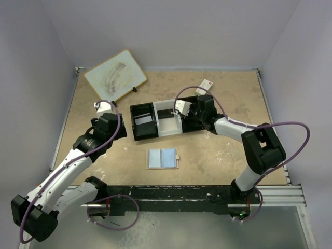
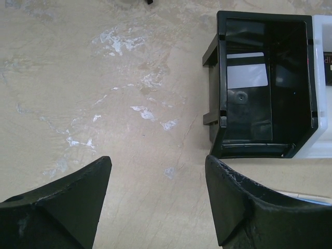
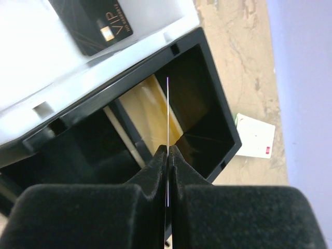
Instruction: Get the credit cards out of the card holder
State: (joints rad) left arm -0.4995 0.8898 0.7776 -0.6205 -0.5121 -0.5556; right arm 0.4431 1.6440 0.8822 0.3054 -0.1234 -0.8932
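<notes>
The card holder [image 1: 162, 158] lies open on the table in front of the tray, pale blue inside with a tan rim. My right gripper [image 3: 168, 150] is shut on a thin credit card [image 3: 167, 111], seen edge-on, over the tray's right black compartment [image 3: 207, 104]. From above, the white thing at the right gripper [image 1: 187, 109] is part of the gripper, not that card. A black VIP card [image 3: 101, 23] lies in the white middle compartment. A pale card [image 2: 247, 70] lies in the left black compartment. My left gripper [image 2: 158, 171] is open over bare table, left of the tray.
The black-and-white three-compartment tray [image 1: 155, 136] sits mid-table. A white box with a red mark [image 1: 206, 85] lies behind it on the right. A whiteboard [image 1: 115, 75] leans at the back left. Walls close in the table on three sides.
</notes>
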